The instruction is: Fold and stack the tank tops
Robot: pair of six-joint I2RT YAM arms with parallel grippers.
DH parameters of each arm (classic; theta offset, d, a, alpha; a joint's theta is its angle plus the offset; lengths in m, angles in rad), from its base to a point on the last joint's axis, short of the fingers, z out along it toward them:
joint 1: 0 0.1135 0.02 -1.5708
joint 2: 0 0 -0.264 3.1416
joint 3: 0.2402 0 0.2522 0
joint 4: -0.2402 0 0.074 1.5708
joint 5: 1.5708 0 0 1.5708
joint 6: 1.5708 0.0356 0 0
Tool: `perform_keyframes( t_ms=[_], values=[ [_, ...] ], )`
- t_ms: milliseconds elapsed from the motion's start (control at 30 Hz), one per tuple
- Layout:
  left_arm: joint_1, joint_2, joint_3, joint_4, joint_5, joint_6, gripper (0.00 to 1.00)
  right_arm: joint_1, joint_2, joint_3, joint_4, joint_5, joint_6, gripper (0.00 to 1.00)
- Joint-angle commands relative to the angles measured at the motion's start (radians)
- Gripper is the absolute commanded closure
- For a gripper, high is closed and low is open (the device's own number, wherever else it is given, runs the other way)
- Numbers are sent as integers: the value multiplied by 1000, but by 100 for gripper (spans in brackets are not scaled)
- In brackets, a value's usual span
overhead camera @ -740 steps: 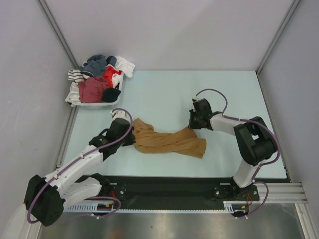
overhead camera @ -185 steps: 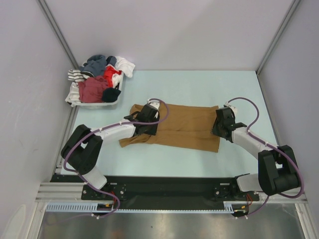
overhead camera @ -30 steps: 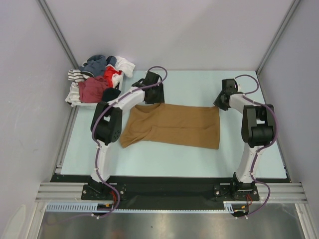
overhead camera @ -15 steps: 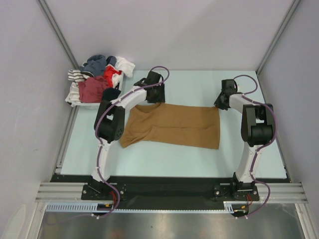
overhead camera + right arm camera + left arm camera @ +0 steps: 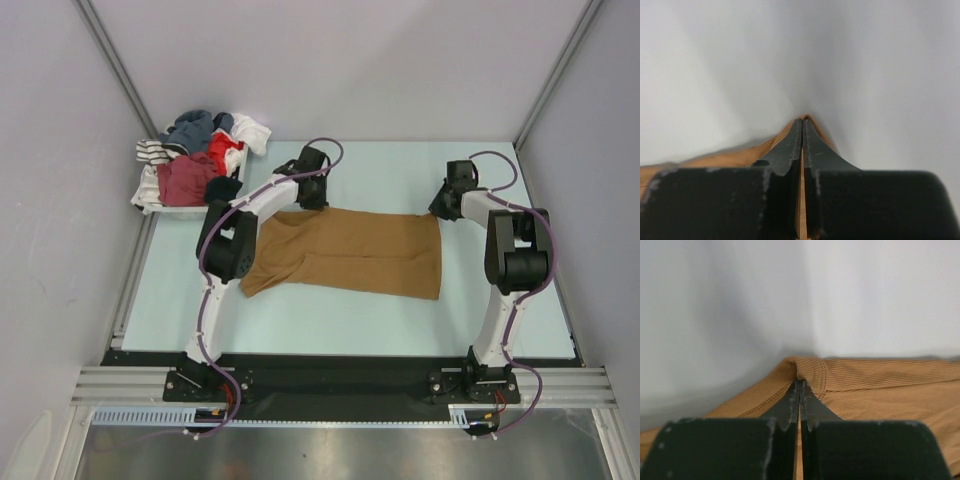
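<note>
A tan-brown tank top lies spread flat across the middle of the pale table. My left gripper is shut on its far edge; the wrist view shows ribbed tan cloth pinched between the dark fingers. My right gripper is shut on the far right corner, with a strip of tan cloth caught between its fingers. A dark maroon red top sits among mixed clothes at the back left.
A white bin at the back left holds a pile of mixed clothes in blue, white, red and stripes. Grey walls and metal frame posts close in the table on three sides. Both arm bases stand on the black rail at the near edge.
Both grippers have closed on the far edge of the tan-brown tank top. The left gripper has moved toward the back and right onto the cloth's edge. The top itself lies as before.
</note>
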Motion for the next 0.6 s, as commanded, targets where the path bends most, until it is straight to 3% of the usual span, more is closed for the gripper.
perform_keyframes(
  t_ms=[0,233,567],
  values=[
    [0,-37,11,34,0,23,100,-15,-62,-26,41,-39,-17,100],
    [2,-185,-114,100,-40,45,100,-30,-115,-64,77,-109,-20,100],
    [2,-247,-146,89,-43,65,100,-74,-159,-78,61,-123,-20,100]
  ],
)
